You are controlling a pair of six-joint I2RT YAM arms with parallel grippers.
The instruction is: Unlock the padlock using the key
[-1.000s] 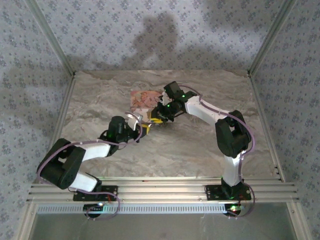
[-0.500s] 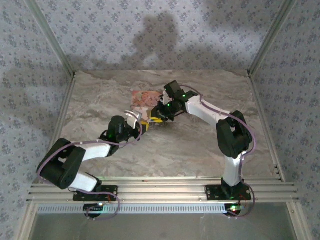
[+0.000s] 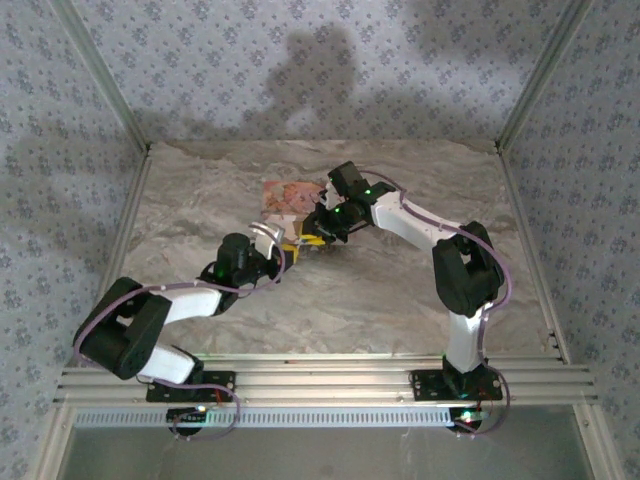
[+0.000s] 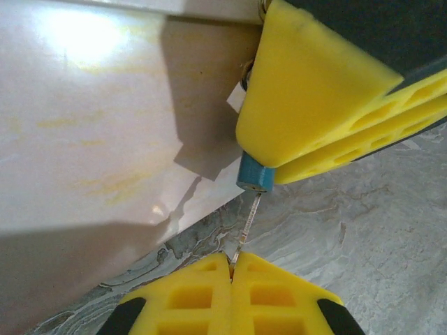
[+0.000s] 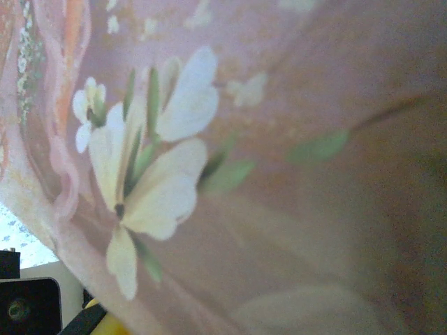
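Item one, my left gripper [image 4: 232,261]: both yellow fingers [image 4: 188,296] are pressed tip to tip, pinching the thin metal end of the key [image 4: 252,174]. Item two, the key: in my left wrist view the blue head is uppermost and the blade runs down from it into my fingertips, with the marble table [image 4: 363,230] behind it. The blue head touches the underside of my right gripper's finger [image 4: 300,91]. Item three, my right gripper's finger: a smooth bright-yellow block at the upper right of that view, with a glint of metal at its upper left corner and holed yellow bars [image 4: 363,136] along its lower right edge. Item four, my right gripper [image 3: 318,232]: seen from above, it sits mid-table just beyond my left one, with yellow showing between the two. Whether its fingers are parted or clamped I cannot tell. Item five, a pink box [image 3: 287,197]: on the table just behind both grippers, printed with a pale flower and green leaves that my right wrist camera sees very close. Item six, a pale glossy panel [image 4: 91,125]: just left of the key, shadowed along its lower edge.
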